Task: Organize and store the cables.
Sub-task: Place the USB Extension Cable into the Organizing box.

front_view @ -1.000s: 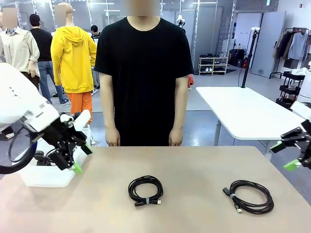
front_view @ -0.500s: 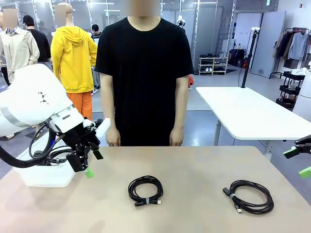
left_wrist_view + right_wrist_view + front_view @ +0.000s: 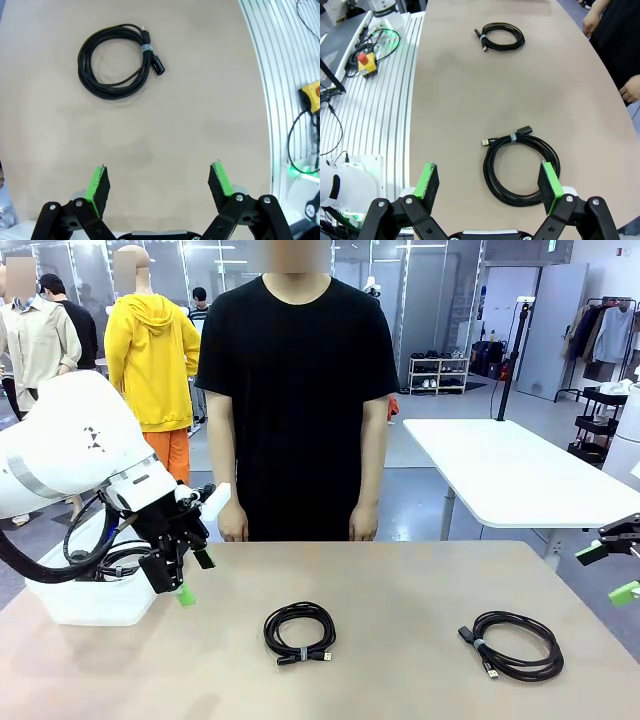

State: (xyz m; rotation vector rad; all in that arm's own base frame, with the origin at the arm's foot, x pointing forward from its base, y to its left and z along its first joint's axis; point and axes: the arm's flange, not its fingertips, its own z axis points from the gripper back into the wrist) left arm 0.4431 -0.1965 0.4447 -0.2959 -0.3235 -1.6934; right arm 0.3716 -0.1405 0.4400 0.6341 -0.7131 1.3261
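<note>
The middle cable lies coiled on the bench, and the right cable lies well apart from it, nearer the right edge. The left gripper hangs open and empty above the bench's left side, just beside a white bin. The right gripper is open and empty at the right edge. A person stands at the far side.

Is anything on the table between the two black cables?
No. In the front view, only bare table lies between the middle cable and the right-hand cable.
</note>
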